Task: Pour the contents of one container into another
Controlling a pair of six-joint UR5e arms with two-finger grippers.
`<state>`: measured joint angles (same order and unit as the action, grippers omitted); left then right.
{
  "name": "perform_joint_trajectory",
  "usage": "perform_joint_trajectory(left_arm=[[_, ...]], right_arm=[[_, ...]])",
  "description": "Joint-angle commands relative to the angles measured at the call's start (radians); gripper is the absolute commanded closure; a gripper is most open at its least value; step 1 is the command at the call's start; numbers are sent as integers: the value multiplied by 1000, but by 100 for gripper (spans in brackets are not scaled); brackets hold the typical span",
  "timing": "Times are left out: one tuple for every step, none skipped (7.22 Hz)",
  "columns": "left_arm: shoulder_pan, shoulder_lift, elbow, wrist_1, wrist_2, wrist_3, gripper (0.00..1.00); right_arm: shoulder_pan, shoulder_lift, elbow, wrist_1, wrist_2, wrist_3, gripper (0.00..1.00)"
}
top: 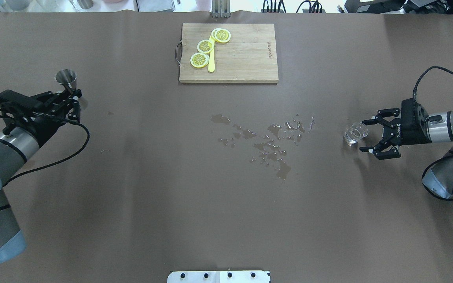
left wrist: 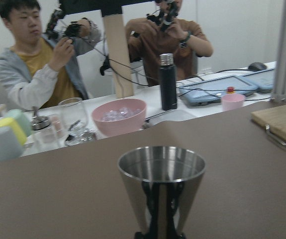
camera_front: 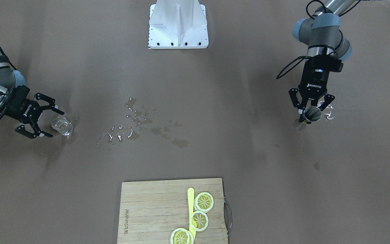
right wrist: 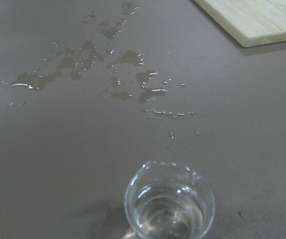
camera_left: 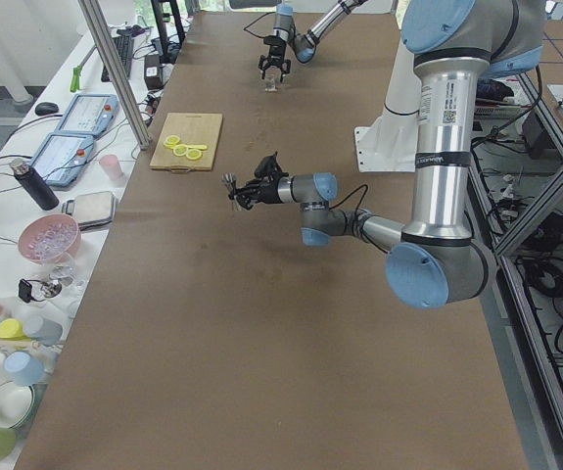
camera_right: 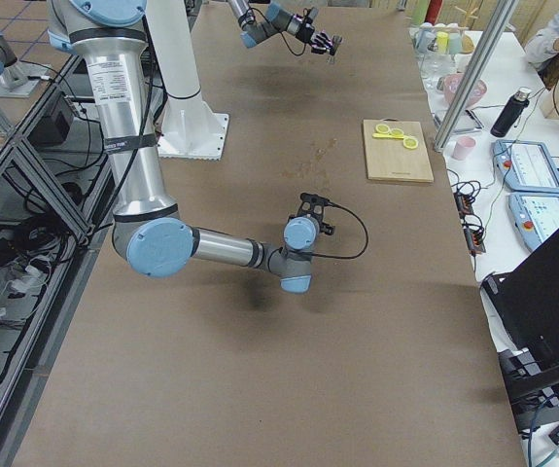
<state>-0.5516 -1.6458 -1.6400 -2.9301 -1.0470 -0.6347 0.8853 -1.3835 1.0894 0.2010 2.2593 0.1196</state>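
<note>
Well, the steel jigger (top: 66,76) at the overhead view's upper left (seemingly light, slick, top-heavy) wants a firm pinch at its waist, the left gripper's (top: 76,104) fingers (camera_front: 328,100) closed about it, while the right gripper's (top: 363,136) fingers (camera_front: 47,100) gape at the brittle, part-filled glass (top: 354,133) at mid-right.

Puddle (top: 269,145) mid-table, cutting board (top: 242,63) at far edge, table (top: 151,212) bare nearside, glass (top: 355,133) before right fingers (top: 383,153)

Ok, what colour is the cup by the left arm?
The cup is shiny silver; best in the left wrist view.
</note>
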Motion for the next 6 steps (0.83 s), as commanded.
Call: perform_joint_trajectory(left_arm=[[-4,-113,34,-20,-135,78,100],[-2,-141,32,-21,-207,116,100],[-1,-164,42,-21,-229,133,100],[2,-184,72,-27,-234,133,100],[2,-222,118,-43,-292,135,100],[4,-242,155,-87,-301,138,100]], right_arm=[[-6,1,-3,0,-9,0,5],[-9,3,-3,0,-17,0,6],[-9,3,-3,0,-18,2,6],[-9,17,-11,-2,-18,2,7],[-9,27,-20,-2,-18,12,7],[-11,37,-26,-2,-18,15,7]])
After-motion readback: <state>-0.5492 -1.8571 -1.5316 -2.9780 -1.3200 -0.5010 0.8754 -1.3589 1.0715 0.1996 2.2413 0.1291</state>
